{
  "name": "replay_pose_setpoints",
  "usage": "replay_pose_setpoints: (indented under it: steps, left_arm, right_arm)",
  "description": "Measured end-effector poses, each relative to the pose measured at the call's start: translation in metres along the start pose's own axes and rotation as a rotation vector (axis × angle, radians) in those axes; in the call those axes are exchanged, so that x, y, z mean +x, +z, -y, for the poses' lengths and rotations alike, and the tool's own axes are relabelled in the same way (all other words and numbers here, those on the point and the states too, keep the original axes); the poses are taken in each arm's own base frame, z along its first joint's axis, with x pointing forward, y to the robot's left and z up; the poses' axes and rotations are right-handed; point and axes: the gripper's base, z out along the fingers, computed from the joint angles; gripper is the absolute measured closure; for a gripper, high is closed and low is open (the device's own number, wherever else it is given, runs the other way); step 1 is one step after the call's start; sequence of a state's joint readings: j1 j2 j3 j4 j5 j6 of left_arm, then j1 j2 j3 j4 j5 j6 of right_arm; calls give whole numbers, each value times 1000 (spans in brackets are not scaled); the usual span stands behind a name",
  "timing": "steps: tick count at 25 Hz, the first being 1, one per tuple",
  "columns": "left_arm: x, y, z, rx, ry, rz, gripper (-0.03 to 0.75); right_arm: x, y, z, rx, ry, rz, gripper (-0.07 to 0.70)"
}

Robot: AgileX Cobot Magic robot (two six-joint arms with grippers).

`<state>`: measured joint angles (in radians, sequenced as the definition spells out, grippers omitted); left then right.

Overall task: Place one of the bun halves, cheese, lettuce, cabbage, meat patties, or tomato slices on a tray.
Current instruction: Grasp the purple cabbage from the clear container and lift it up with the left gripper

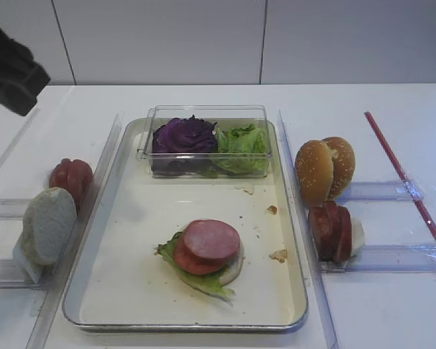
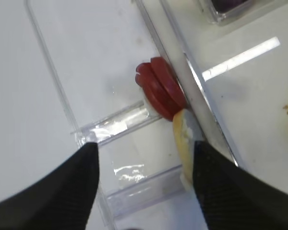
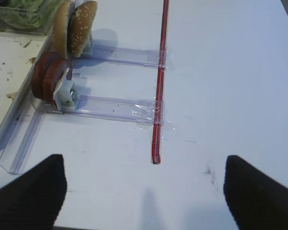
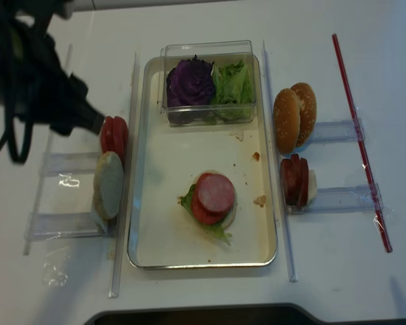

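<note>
The silver-rimmed tray (image 1: 131,291) holds a stack: a bun half (image 1: 235,270), lettuce (image 1: 203,280) and two red round slices (image 1: 211,243). At its far end a clear box holds purple cabbage (image 1: 183,136) and more lettuce (image 1: 243,139). Tomato slices (image 1: 70,178) and a pale bun half (image 1: 49,224) stand in the left racks. Sesame bun halves (image 1: 325,169) and meat patties (image 1: 330,231) stand in the right racks. My left gripper (image 2: 144,163) is open and empty above the left racks, the bun half's edge (image 2: 181,143) beside its right finger. My right gripper (image 3: 144,191) is open over bare table.
Narrow clear racks (image 1: 381,258) flank the tray on both sides. A red strip (image 1: 403,178) is taped to the table at the right. Crumbs (image 1: 278,255) lie on the tray. The left arm (image 4: 34,68) hangs dark over the back left.
</note>
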<state>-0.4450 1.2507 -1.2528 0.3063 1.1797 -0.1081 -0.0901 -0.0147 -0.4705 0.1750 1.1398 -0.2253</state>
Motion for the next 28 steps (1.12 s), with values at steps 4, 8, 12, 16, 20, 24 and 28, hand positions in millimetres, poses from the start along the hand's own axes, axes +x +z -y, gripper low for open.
replay_pose_setpoints:
  steps: [4,8,12,16,20,24,28]
  left_arm:
    - [-30,4,1,-2,-7,13,282]
    - [-62,8,1,-4,-17,46,282]
    - [-90,20,5,-2,-22,62,282]
    - [-109,40,15,48,-36,41,282]
    - [-123,61,26,111,-55,18,282]
    - [-138,78,27,156,-102,24,282]
    - [-151,98,20,247,-198,17,282]
  right_arm:
    - [0,0,0,1,-1,0,-53]
    - [0,0,0,1,-1,0,-53]
    - [0,0,0,1,-1,0,-53]
    - [0,0,0,1,-1,0,-53]
    - [0,0,0,1,-1,0,-53]
    - [0,0,0,1,4,0,-53]
    - [0,0,0,1,4,0,-50]
